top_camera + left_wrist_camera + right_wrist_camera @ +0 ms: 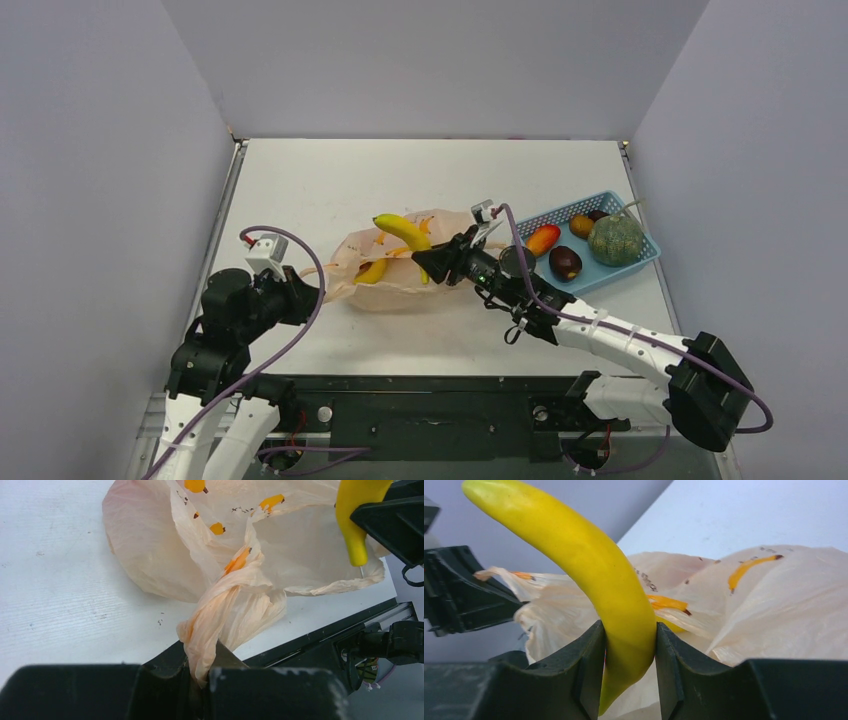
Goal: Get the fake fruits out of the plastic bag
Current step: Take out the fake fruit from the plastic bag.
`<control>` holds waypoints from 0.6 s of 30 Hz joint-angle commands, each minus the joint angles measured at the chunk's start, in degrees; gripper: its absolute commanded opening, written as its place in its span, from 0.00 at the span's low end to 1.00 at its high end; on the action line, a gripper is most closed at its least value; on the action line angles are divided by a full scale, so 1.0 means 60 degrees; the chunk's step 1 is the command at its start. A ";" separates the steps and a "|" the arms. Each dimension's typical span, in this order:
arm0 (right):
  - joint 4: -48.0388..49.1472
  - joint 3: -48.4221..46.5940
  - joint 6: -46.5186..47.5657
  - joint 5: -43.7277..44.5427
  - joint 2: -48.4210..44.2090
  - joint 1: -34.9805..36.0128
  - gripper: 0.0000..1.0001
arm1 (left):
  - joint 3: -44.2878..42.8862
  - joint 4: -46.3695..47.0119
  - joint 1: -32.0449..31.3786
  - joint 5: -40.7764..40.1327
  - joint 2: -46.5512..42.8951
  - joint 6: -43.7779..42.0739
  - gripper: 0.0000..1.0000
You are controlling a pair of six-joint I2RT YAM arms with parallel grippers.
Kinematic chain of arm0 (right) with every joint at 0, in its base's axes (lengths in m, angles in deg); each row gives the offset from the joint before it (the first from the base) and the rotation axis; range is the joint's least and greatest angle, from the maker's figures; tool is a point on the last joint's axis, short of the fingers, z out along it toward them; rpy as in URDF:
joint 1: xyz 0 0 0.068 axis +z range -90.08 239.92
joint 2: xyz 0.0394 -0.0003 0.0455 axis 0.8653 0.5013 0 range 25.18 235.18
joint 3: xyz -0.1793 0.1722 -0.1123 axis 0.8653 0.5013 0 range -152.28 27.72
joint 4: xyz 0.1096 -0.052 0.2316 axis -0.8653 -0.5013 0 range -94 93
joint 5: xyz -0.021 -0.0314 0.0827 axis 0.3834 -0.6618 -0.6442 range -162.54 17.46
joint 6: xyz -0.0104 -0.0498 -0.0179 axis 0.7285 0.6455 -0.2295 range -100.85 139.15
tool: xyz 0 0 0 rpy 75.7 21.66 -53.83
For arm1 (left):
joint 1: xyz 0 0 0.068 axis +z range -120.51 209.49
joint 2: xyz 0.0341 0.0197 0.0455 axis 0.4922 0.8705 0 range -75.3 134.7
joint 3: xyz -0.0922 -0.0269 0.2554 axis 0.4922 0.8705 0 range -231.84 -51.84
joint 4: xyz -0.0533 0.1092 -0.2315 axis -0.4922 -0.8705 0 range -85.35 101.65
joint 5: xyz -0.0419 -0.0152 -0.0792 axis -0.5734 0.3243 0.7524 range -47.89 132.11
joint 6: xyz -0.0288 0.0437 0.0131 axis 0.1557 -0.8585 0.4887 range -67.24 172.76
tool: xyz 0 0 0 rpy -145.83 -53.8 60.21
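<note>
The peach-orange plastic bag (385,270) with printed bananas lies crumpled at the table's middle. My left gripper (312,295) is shut on its twisted handle (225,615) at the bag's left end. My right gripper (425,262) is shut on the yellow banana (402,231), holding it above the bag's mouth; the banana (594,575) curves up between the fingers (584,665) and also shows in the left wrist view (356,515). Another yellow shape (372,270) shows inside the bag. In the blue basket (640,255) lie the mango (542,239), a maroon fruit (565,262), the green melon (614,240) and an orange-brown fruit (581,225).
The blue basket stands at the right, behind my right arm (600,335). Grey walls enclose the white table (330,180) on three sides. A black rail (420,400) runs along the near edge.
</note>
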 commanded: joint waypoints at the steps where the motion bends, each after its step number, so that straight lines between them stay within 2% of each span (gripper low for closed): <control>1: 0.2081 -0.0638 -0.0824 -0.1060 0.0487 0.0185 0.00 | -0.0071 0.0515 -0.0025 0.0244 0.0274 -0.0037 0.00; 4: 0.0616 -0.1671 0.0646 -0.0333 0.0943 0.0653 0.00 | -0.0065 0.0500 -0.0025 0.0265 0.0414 -0.0048 0.00; 6: -0.0012 -0.2290 0.1698 0.0723 0.1236 0.1097 0.00 | -0.0078 0.0489 -0.0025 0.0271 0.0488 -0.0066 0.00; 9: -0.0809 -0.3211 0.2478 0.2740 0.1663 0.1413 0.00 | -0.0068 0.0482 -0.0053 0.0190 0.0390 -0.0039 0.00; 12: -0.1281 -0.3544 0.2869 0.3926 0.1821 0.1208 0.00 | -0.0070 0.0500 -0.0054 0.0168 0.0229 -0.0021 0.00; 15: -0.1969 -0.3743 0.3239 0.4254 0.1862 0.0785 0.00 | -0.0057 0.0512 -0.0060 0.0136 0.0070 -0.0008 0.00; 18: -0.2299 -0.3577 0.4886 0.5228 0.1853 0.1057 0.00 | -0.0057 0.0520 -0.0062 0.0166 0.0070 -0.0015 0.00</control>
